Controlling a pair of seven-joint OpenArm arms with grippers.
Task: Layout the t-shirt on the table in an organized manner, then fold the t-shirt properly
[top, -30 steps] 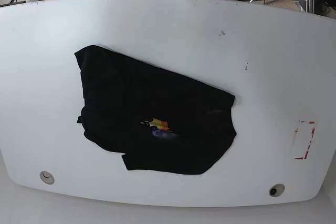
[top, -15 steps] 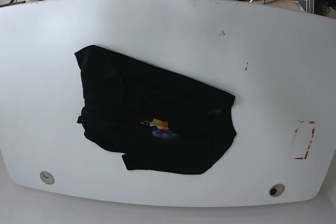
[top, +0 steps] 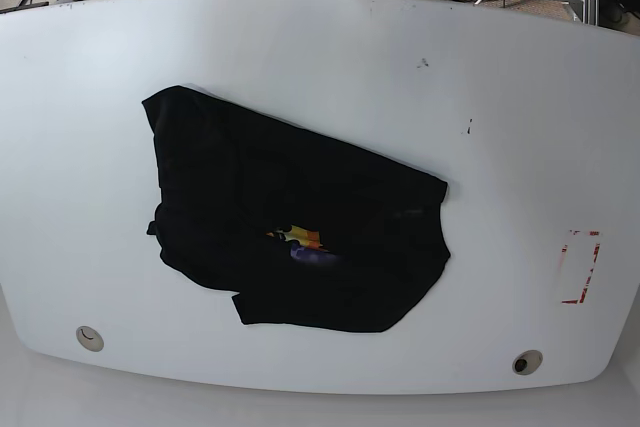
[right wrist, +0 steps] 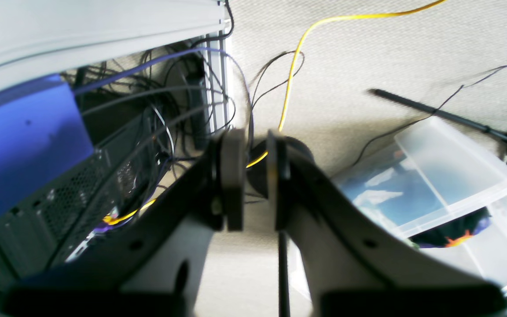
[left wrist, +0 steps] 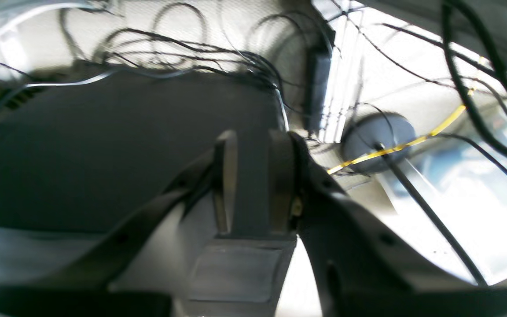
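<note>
Nothing on the desk (top: 520,127) has shifted since the earlier frames; only the bit of hardware past the far edge has drawn back a little in base view. Shirt (top: 300,217) lies crumpled, left of centre and toward the near edge, a scrap of orange and purple print showing. Left gripper (left wrist: 252,176) and right gripper (right wrist: 253,178) both point off the desk at floor cables. Each has its jaws slightly parted, nothing between them.

No readable text, labels, brands or numbers in any view, crumpled black cloth t-shirt (top: 290,217) shows only a small orange-and-purple print patch, no legible lettering
</note>
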